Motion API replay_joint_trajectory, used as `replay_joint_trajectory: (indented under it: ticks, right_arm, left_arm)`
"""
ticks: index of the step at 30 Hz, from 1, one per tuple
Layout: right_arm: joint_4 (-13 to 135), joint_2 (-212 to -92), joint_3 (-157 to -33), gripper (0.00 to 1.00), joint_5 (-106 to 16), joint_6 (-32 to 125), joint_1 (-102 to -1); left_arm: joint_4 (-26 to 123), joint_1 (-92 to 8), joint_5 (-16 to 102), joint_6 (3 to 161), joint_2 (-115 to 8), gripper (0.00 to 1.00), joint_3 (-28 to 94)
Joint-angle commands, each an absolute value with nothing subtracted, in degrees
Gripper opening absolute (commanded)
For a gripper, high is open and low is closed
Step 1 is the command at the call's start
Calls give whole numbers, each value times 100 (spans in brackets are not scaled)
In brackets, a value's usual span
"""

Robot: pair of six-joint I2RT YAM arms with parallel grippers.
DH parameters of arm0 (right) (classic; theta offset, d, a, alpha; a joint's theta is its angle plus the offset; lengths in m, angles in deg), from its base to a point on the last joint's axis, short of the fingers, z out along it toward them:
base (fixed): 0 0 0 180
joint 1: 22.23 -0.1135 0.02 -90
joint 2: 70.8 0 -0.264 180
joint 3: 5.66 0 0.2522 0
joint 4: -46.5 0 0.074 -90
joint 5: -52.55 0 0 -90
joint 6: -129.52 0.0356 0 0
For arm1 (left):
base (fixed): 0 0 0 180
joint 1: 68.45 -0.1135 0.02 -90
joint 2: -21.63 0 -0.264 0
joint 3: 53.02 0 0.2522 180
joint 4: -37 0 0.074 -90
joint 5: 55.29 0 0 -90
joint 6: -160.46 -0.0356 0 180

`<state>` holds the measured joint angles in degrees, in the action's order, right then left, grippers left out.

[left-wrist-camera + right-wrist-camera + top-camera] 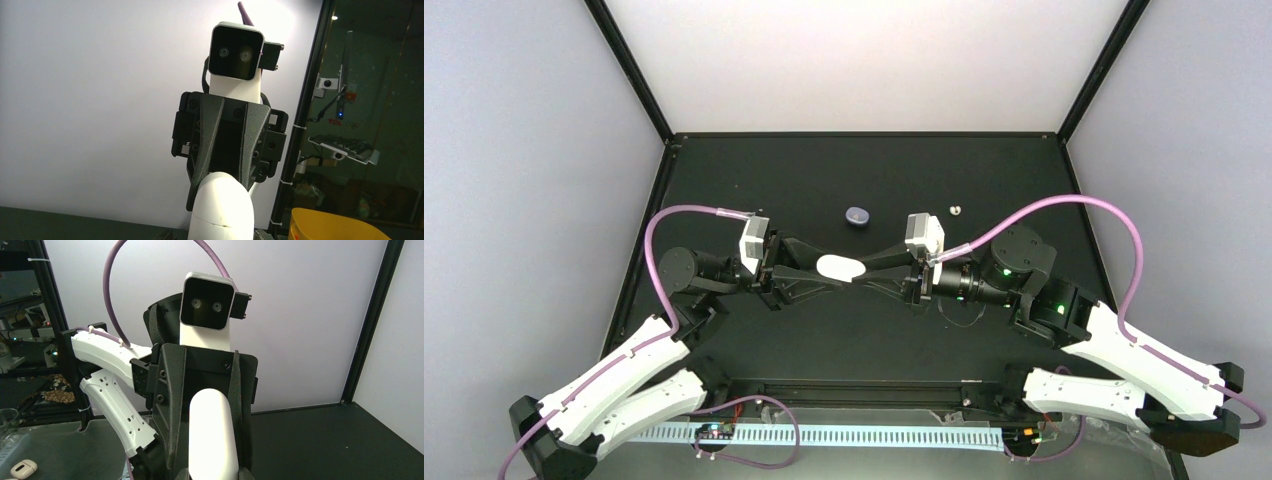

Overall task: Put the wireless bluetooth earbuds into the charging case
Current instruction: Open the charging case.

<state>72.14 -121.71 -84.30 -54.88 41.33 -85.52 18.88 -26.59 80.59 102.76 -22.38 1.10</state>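
One tiny white earbud [957, 210] lies on the bench [774, 180] right of centre in the top view, towards the far edge. Another bud can be made out at the lower left edge of the right wrist view. A dark purple-blue case [857, 215] sits near it to the left, well apart from it. Just below these, at mid-frame, the white charging case [840, 267] is held up off the bench, lid seam closed, between the two arms. The left claw [817, 267] is clenched on its left end and the right claw [865, 268] is clenched on its right end. In each wrist view the white case fills the lower centre with the opposite claw's fingers flanking it.
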Motion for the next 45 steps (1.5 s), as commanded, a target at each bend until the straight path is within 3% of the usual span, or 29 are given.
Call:
replay_joint_trajectory:
  ticks: [1,12,19,21,25,30,45]
  right_arm:
    - [7020,-12120,-8393,1,-5424,4075,-8550]
    - [7057,-12184,-8420,1,-5494,4068,-8551]
    - [7061,-12186,-8420,1,-5486,4071,-8550]
    - [7057,-12178,-8415,1,-5486,4076,-8550]
    - [7020,-12128,-8402,1,-5454,4086,-8547]
    - [6997,-12073,-8401,1,-5400,4084,-8551]
    - [6980,-12060,-8350,1,-5404,4112,-8551]
  left_arm:
    - [1624,-2621,8138,10360,-2262,41,378]
    - [1572,-2626,8124,10382,-2305,37,421]
    - [1544,-2625,8172,10378,-2337,19,424]
    - [1562,-2625,8167,10373,-2332,23,414]
    - [1592,-2626,8149,10369,-2328,45,383]
    - [1635,-2625,8164,10360,-2310,47,324]
    - [1586,-2618,8185,10356,-2319,10,320]
